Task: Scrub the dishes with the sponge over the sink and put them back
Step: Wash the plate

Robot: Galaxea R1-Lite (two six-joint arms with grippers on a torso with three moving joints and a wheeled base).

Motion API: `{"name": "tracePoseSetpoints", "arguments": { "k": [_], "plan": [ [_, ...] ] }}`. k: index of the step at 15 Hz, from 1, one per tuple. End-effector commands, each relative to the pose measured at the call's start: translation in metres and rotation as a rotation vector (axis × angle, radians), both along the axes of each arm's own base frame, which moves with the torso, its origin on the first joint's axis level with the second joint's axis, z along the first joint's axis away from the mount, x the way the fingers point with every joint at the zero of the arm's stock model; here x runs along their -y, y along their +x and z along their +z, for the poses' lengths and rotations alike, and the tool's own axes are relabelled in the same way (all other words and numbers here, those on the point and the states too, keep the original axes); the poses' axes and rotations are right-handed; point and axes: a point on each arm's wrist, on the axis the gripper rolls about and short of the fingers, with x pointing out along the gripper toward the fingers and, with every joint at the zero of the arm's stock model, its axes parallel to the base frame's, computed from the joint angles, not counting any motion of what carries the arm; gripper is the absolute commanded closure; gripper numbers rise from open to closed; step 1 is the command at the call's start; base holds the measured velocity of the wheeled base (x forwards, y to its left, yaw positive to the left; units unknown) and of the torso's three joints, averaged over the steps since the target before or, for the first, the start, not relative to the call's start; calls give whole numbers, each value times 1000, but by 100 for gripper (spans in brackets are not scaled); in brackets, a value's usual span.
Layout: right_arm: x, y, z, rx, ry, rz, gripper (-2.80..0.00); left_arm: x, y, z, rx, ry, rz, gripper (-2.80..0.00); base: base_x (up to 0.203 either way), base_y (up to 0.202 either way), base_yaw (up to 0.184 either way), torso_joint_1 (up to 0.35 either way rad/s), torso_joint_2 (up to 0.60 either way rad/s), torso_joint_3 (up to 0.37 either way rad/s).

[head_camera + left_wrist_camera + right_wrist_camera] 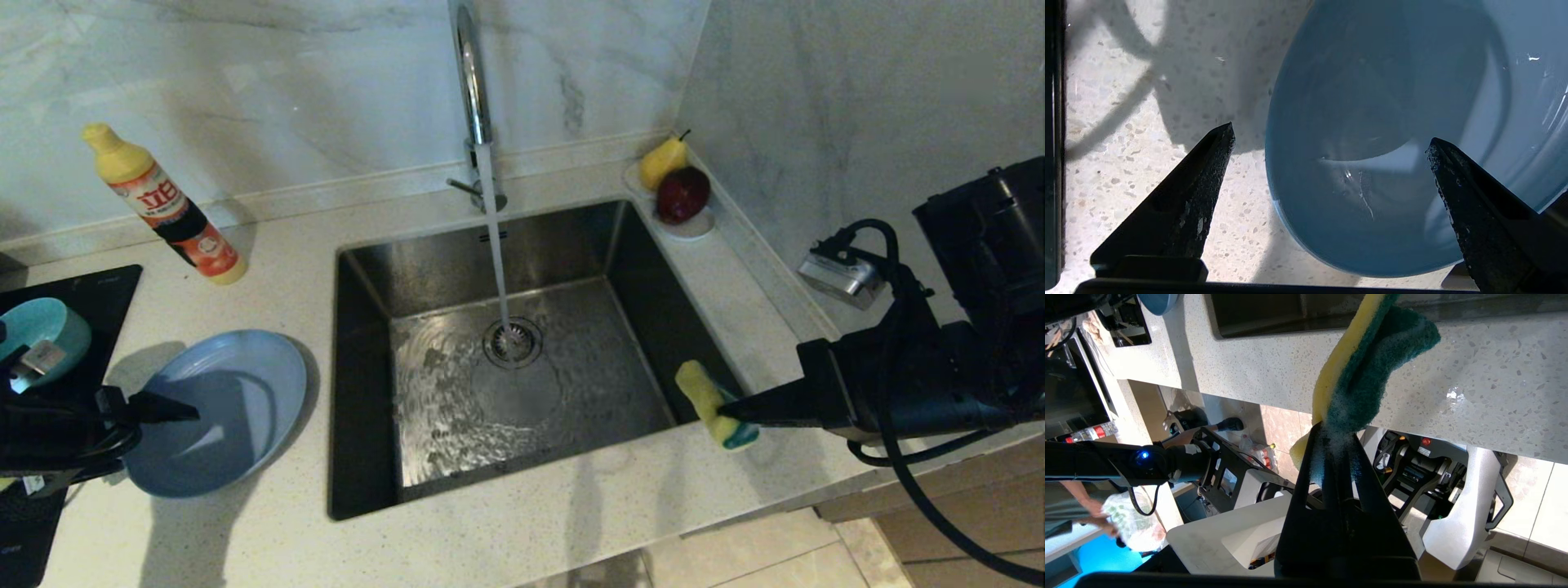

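The grey-blue plate lies flat on the counter left of the sink, wet inside. My left gripper hovers open over the plate's near-left rim. In the left wrist view this gripper has one finger over the counter and the other over the plate, holding nothing. A teal-blue bowl sits at the far left on the black cooktop. My right gripper is shut on the sponge at the sink's right rim. The sponge sticks out of that gripper, bent, green face and yellow foam showing.
Water runs from the chrome faucet onto the drain strainer. A detergent bottle leans at the back left. A white dish with a pear and an apple sits in the back right corner. The black cooktop lies a little left of the plate.
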Motion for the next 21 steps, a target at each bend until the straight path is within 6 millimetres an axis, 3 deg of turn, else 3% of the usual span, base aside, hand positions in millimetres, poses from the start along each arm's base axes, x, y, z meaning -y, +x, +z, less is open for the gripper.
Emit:
{"name": "tracePoseSetpoints", "arguments": {
  "k": [1, 16, 21],
  "plan": [
    [0, 1, -2, -10, -1, 0, 0, -1, 2, 0, 6, -8, 3, -280, 0, 0, 0, 0, 0, 0],
    [3, -1, 0, -5, 4, -10, 0, -2, 11, -11, -23, -44, -18, -280, 0, 0, 0, 0, 0, 0],
    [4, 0, -1, -7, 4, -12, 0, -6, 19, 11, -29, 12, 6, -280, 0, 0, 0, 0, 0, 0]
  ]
}}
